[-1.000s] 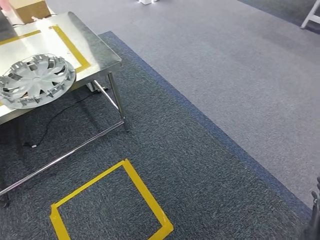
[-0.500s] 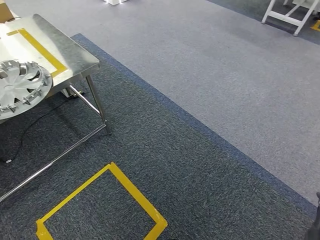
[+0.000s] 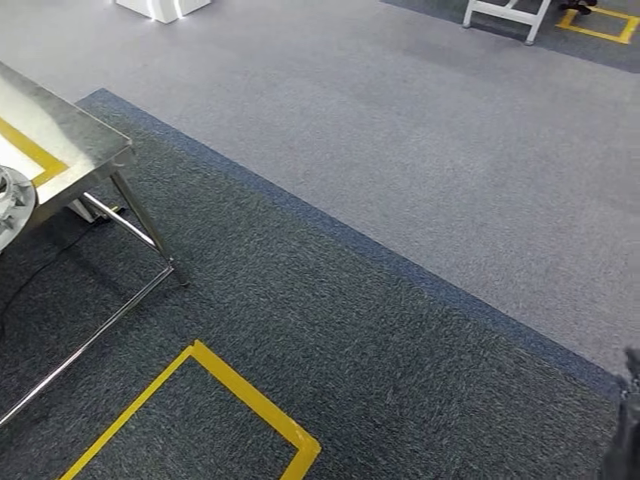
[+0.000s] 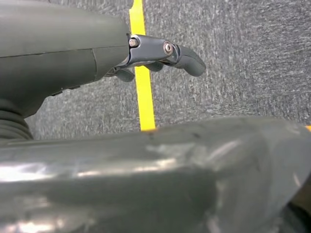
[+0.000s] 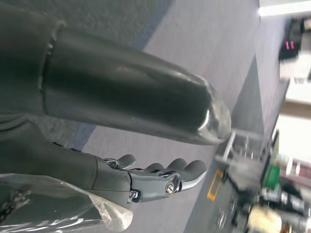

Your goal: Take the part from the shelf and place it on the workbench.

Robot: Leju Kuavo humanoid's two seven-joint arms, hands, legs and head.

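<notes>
Head view, steel workbench (image 3: 72, 150) with silver ribbed part (image 3: 11, 205) — both hands' fingers (image 4: 183, 56) straight, empty, speckled carpet (image 3: 340, 330).

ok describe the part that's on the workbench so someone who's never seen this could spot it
Start at the steel workbench at the left edge of the head view, standing on dark carpet with yellow tape on its top. The part is the silver hubcap at its near edge, mostly cut off by the frame. Its grey, notched round rim sets it apart from the flat tabletop.

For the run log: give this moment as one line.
left hand: empty, fingers extended | right hand: empty, fingers extended | part: on workbench, at frame edge | floor: yellow tape square
</notes>
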